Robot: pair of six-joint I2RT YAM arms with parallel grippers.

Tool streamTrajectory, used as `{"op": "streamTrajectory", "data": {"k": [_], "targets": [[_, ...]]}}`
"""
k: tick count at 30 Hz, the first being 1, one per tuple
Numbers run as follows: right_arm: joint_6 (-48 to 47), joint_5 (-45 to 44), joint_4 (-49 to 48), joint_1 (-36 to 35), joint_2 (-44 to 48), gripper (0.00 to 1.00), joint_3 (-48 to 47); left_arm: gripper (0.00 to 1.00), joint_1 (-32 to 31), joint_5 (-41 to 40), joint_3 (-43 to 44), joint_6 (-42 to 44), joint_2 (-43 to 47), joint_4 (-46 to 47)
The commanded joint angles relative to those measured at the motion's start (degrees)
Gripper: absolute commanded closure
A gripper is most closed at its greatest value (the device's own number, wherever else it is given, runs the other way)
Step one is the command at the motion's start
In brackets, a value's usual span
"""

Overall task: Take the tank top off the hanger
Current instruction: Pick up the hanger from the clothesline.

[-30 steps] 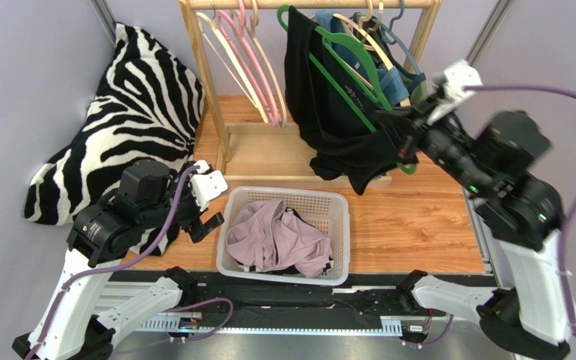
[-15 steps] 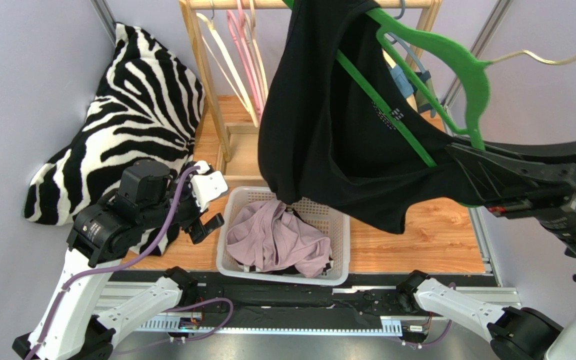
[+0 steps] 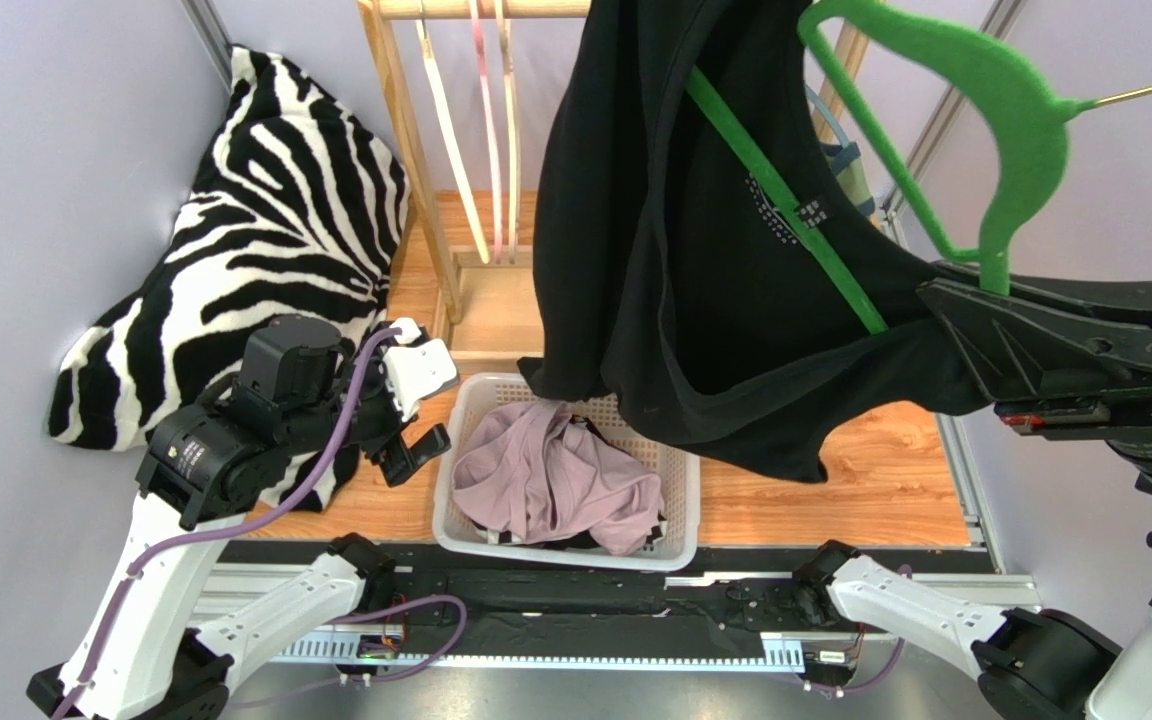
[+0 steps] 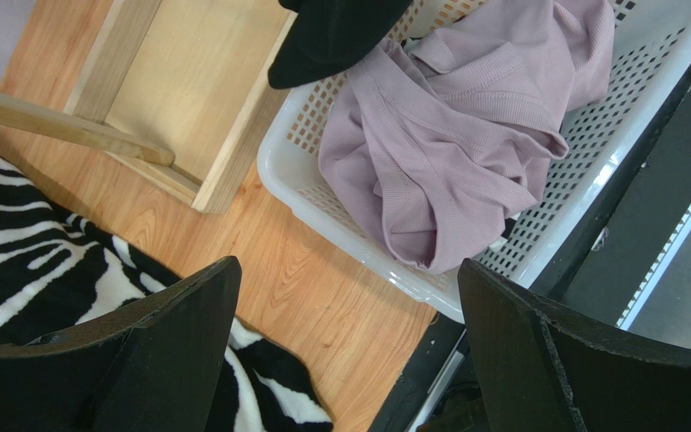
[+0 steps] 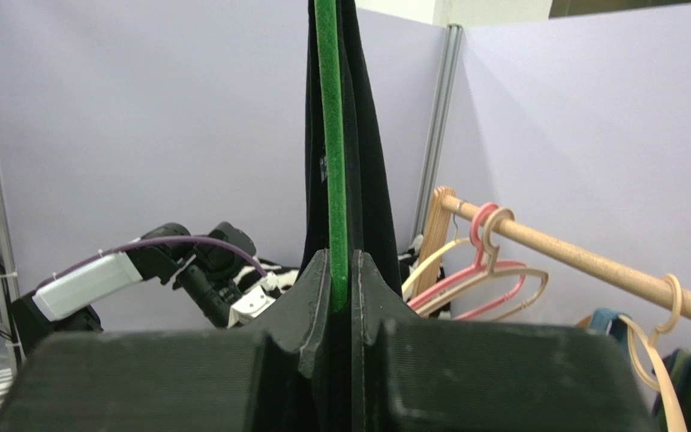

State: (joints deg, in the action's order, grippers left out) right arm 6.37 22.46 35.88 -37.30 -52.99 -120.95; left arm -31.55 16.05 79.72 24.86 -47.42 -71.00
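Right gripper [image 5: 340,274] pinched tight on green hanger [image 3: 995,128]; black tank top [image 3: 687,225] draped on it, hanging high above white laundry basket [image 3: 683,450]. Left gripper [image 4: 347,279] spread wide, low between zebra pillow [image 3: 282,195] and basket.

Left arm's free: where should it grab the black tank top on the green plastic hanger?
Grip the black tank top at its lower left hem corner, from the left: it dangles free over the white perforated basket, clear of the green hanger.
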Motion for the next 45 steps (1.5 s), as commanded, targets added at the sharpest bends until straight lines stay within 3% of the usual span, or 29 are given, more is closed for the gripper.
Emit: {"op": "streamTrajectory", "data": {"k": [1, 18, 27, 38, 45], "targets": [[3.6, 1.7, -14.6, 0.0, -0.8, 1.0, -4.0, 0.01, 0.5, 1.3, 2.2, -0.5, 0.0, 0.0], [2.9, -0.6, -11.0, 0.0, -4.0, 1.0, -4.4, 0.01, 1.3, 1.9, 1.8, -0.7, 0.8, -0.1], [0.8, -1.9, -10.5, 0.0, -8.8, 1.0, -1.2, 0.01, 1.3, -1.8, 2.5, 0.2, 2.0, 0.9], [0.4, -2.4, -10.0, 0.0, -19.2, 1.0, -13.5, 0.01, 1.3, -3.1, 3.6, 0.0, 2.8, 0.7], [0.1, -1.7, -9.9, -0.1, -16.5, 1.0, -7.1, 0.01, 1.3, -3.4, 3.2, 0.5, 3.2, 0.5]]}}
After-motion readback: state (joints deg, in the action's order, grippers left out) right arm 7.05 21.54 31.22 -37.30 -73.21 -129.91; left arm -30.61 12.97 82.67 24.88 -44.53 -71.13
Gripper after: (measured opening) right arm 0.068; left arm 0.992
